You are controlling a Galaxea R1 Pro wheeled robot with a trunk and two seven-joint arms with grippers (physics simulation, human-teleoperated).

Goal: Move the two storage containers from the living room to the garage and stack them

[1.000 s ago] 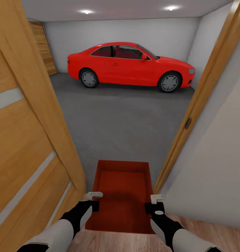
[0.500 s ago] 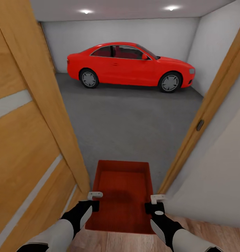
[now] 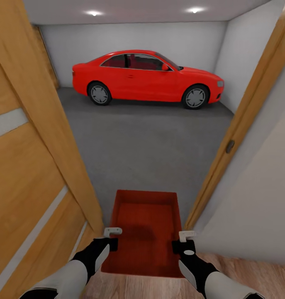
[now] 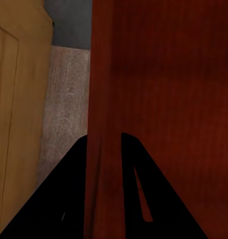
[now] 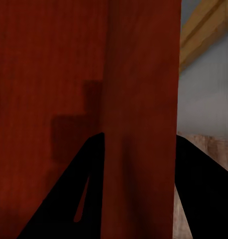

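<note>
One orange-red storage container (image 3: pixel 145 226) hangs level in front of me, in the doorway to the garage. My left gripper (image 3: pixel 111 236) is shut on its left wall (image 4: pixel 104 89), with a dark finger on each side of the wall. On the opposite wall (image 5: pixel 139 74) my right gripper (image 3: pixel 184 241) is shut the same way. Beyond the container stretches the garage's grey concrete floor (image 3: pixel 146 141). The other container is out of view.
An orange-wood door (image 3: pixel 30 158) with pale slits stands open close on my left. The wooden door frame (image 3: pixel 237 124) and a white wall (image 3: pixel 258 199) crowd the right. A red car (image 3: pixel 146 77) is parked across the far end. Light wood planks (image 3: pixel 138 286) lie under me.
The whole picture has shifted: the car and the far wall sit a little further left, so the camera has moved. The container and both grippers keep the same hold.
</note>
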